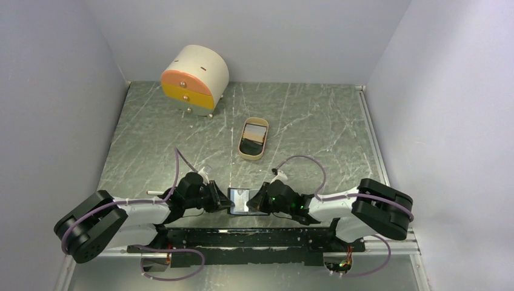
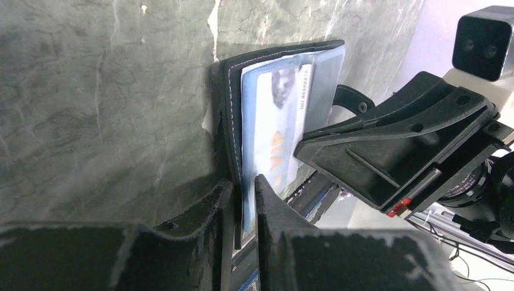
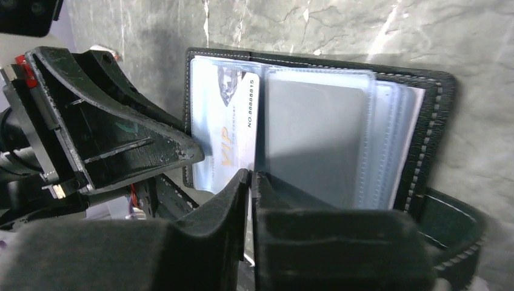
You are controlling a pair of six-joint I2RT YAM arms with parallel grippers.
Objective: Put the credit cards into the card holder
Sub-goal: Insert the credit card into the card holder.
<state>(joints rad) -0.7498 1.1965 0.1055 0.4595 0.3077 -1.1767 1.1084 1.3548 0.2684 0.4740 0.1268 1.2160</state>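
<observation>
Fingers on both arms are clenched: the left fingers (image 2: 212,224) clamp the black cover of the holder (image 3: 436,109), and the right fingers (image 3: 224,206) nip the near edge of a white card (image 3: 227,121) where it sits in a clear sleeve. On the worktop (image 1: 303,121) a drawer box (image 1: 194,79) stands far left and a tan tray (image 1: 251,157) lies near the middle. The holder is held open at the near middle, between the two arms. One card looks almost home in its sleeve. The other sleeves seem unfilled, so most of the job likely remains. Only the top view shows the tray, its contents too small to tell. Only the right wrist view shows the fan of sleeves.
</observation>
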